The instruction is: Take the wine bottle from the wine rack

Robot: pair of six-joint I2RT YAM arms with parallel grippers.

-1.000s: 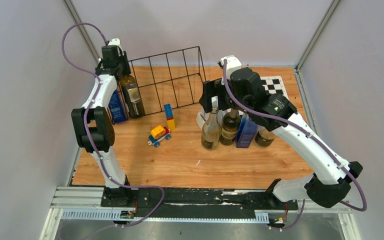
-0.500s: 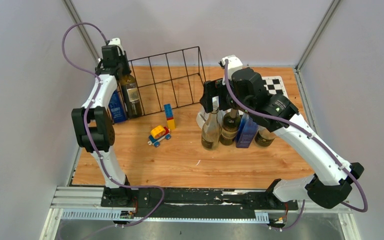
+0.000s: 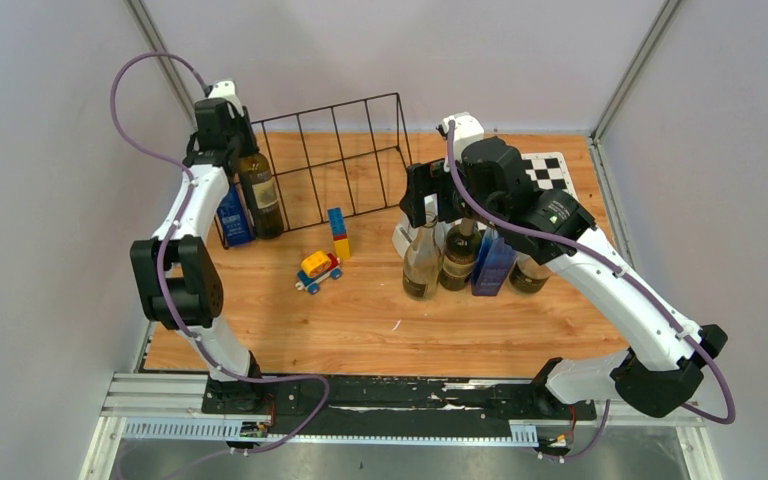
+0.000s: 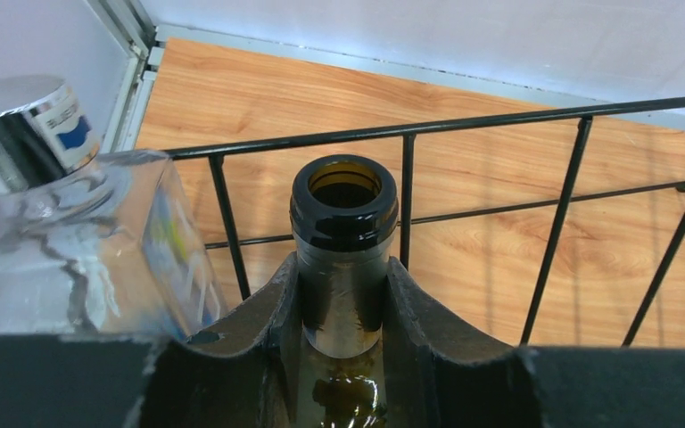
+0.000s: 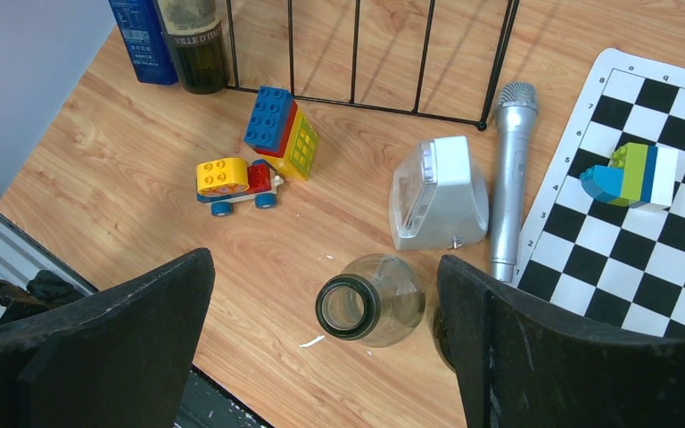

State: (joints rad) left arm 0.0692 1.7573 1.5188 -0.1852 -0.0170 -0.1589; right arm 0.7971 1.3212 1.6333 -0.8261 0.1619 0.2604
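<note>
- Wine bottle [image 4: 343, 259] stands upright at the left end of the wine rack [image 4: 499, 119]. Its neck sits between the jaws of my left gripper [image 4: 342, 267], which are clenched on it just under the lip.
- The hold is high on smooth glass, so I judge the bottle could slip or swing as I lift.
- A tilted lift could snag it on the rack's wires or knock the silver-capped bottle [image 4: 62, 241] just beside it.
- My right gripper [image 5: 325, 276] hangs spread wide, holding nothing, well apart from the rack.
</note>
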